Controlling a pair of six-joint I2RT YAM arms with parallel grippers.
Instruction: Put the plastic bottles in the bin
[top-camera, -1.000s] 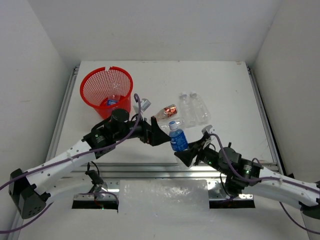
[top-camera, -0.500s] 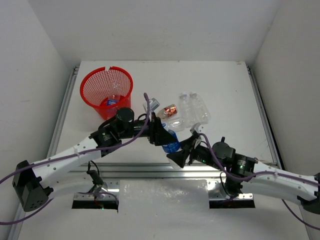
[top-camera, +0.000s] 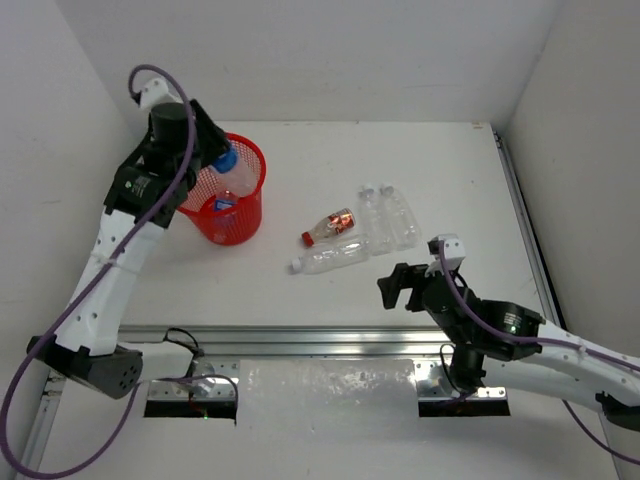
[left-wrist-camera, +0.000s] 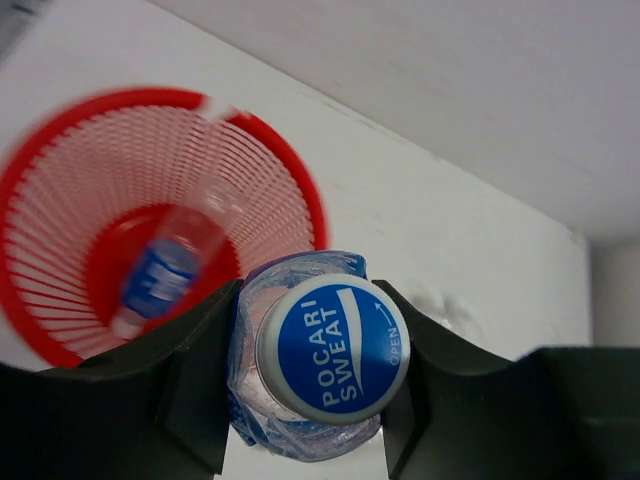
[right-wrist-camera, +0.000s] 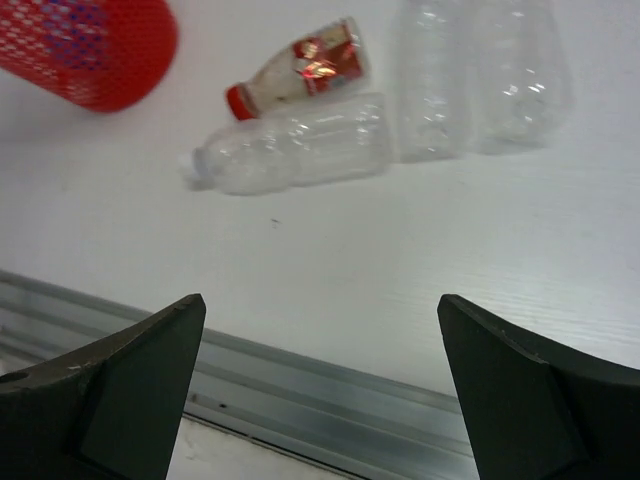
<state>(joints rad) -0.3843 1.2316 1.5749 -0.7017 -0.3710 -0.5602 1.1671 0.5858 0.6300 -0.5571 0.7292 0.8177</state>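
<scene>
My left gripper (top-camera: 218, 152) is shut on a clear bottle with a blue label and a blue cap (left-wrist-camera: 333, 348). It holds the bottle above the far rim of the red mesh bin (top-camera: 236, 226). Another blue-label bottle (left-wrist-camera: 160, 276) lies on the bin's floor. On the table lie a red-label, red-cap bottle (top-camera: 328, 225), a plain bottle (top-camera: 328, 258) just in front of it, and two plain bottles (top-camera: 373, 218) (top-camera: 402, 218) side by side to their right. My right gripper (right-wrist-camera: 320, 305) hangs open and empty near the front edge, short of these bottles.
An aluminium rail (top-camera: 330, 335) runs along the table's near edge, right under the right gripper. White walls close in the left, right and back sides. The bin (right-wrist-camera: 95, 50) stands at the table's far left.
The left gripper shut on the blue-label bottle that the right gripper held at mid-table, then swung it up and left over the bin. The right gripper opened and drew back to the right.
</scene>
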